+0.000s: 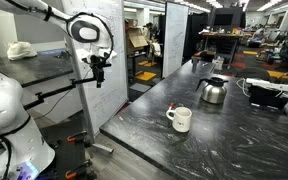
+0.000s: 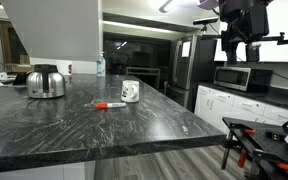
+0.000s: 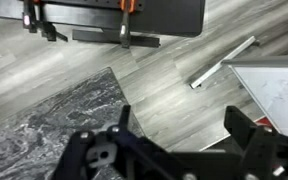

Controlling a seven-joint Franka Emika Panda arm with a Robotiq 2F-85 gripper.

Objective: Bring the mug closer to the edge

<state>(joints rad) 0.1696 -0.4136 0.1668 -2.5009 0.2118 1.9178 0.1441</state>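
The small white mug (image 1: 180, 119) stands upright on the dark marbled countertop, also seen in the other exterior view (image 2: 131, 91). The countertop's edge (image 1: 144, 152) runs along the slab's front; it also shows in an exterior view (image 2: 134, 148). My gripper (image 1: 99, 66) hangs off to the side of the counter, well away from the mug, high above the floor (image 2: 246, 47). In the wrist view the gripper (image 3: 179, 130) is open and empty, over grey wood floor with a counter corner (image 3: 54, 120) at left. The mug is out of the wrist view.
A silver kettle (image 1: 213, 90) with a dark handle (image 2: 46, 82) stands behind the mug. A red and white pen (image 2: 109, 104) lies by the mug. A black appliance (image 1: 266, 95) sits at the counter's far end. A clamp stand (image 3: 124, 20) stands on the floor.
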